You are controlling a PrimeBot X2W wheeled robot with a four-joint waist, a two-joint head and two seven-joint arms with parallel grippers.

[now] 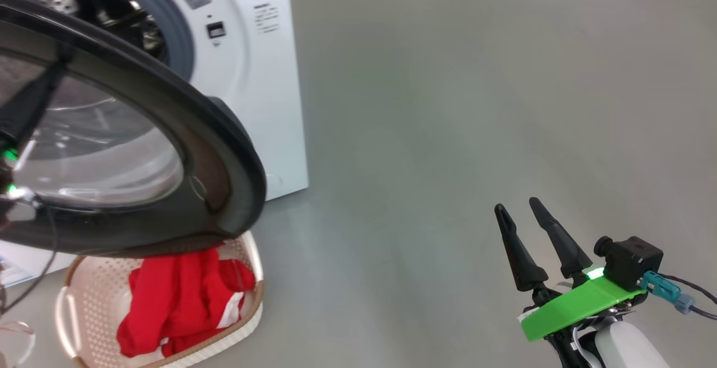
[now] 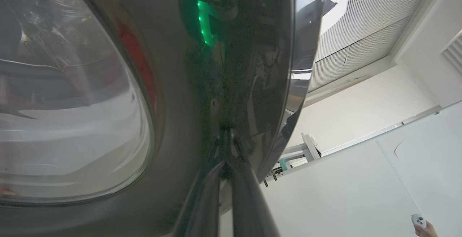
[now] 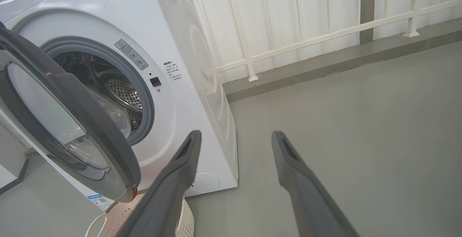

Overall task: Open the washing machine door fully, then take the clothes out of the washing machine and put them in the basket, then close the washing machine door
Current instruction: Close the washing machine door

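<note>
While the left gripper (image 2: pixel 226 168) bears with its two dark fingers shut together, holding nothing, tips against the wide glossy black rim of the large round glass-windowed washing machine door (image 1: pixel 224 149), the contact is a bare push on a slick, curved surface. Risk: the tips may skid off the rim, so that the door does not latch.

The door hangs about halfway open, directly above the small cream-white perforated plastic basket (image 1: pixel 84 306). The basket stands on the grey floor (image 1: pixel 448 133) just before the big white boxy front-loading washing machine (image 1: pixel 269 105). The bright red, white-trimmed fabric clothes (image 1: pixel 179 301) lie heaped in it. Risk: a raised fold could catch the door's lower edge. Whether the two touch cannot be told.

The right gripper (image 1: pixel 515 206) hovers well apart over bare floor, jaws wide and empty.

Obscured: the door covers much of the perforated steel drum (image 3: pixel 124 92), so a leftover garment cannot be excluded. The basket's far side is hidden beneath the door.
</note>
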